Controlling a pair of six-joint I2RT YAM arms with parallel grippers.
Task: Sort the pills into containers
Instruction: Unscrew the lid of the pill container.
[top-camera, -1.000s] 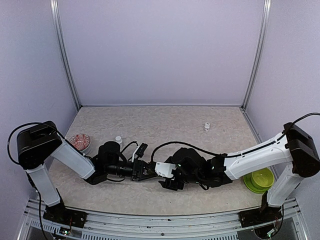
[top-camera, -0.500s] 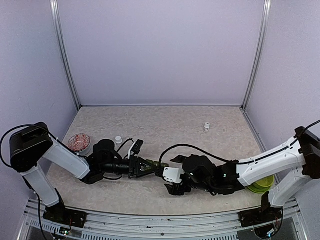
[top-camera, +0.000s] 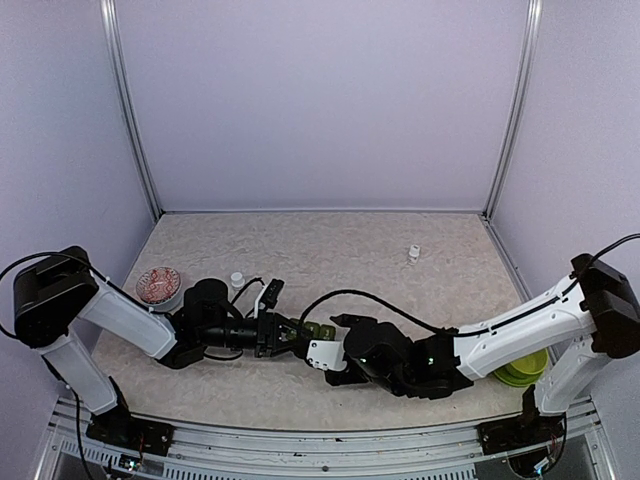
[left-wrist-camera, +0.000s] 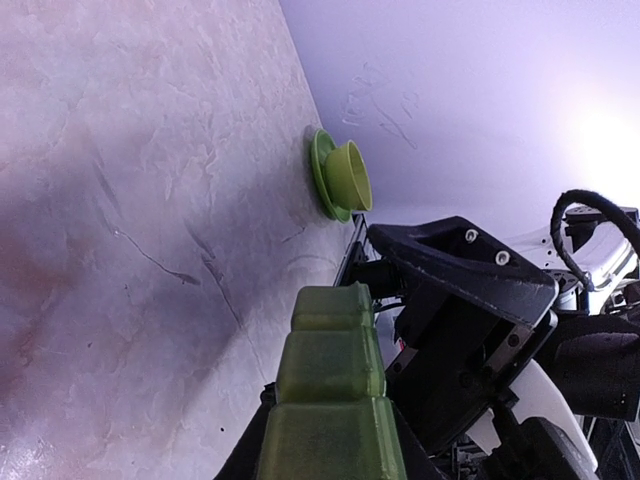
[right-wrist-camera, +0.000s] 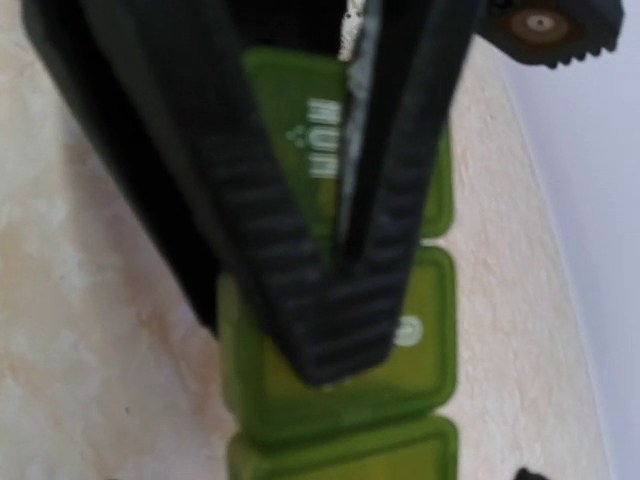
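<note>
My left fingers are clamped tight on one end of the green pill box, which lies in the lower middle of the overhead view, near the front edge of the tabletop. My right fingers sit right over the box's lids, not gripping anything, but I cannot tell whether they are parted. A green bowl sits at the lower right.

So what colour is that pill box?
The pill box is green, clearest in the left wrist view.
</note>
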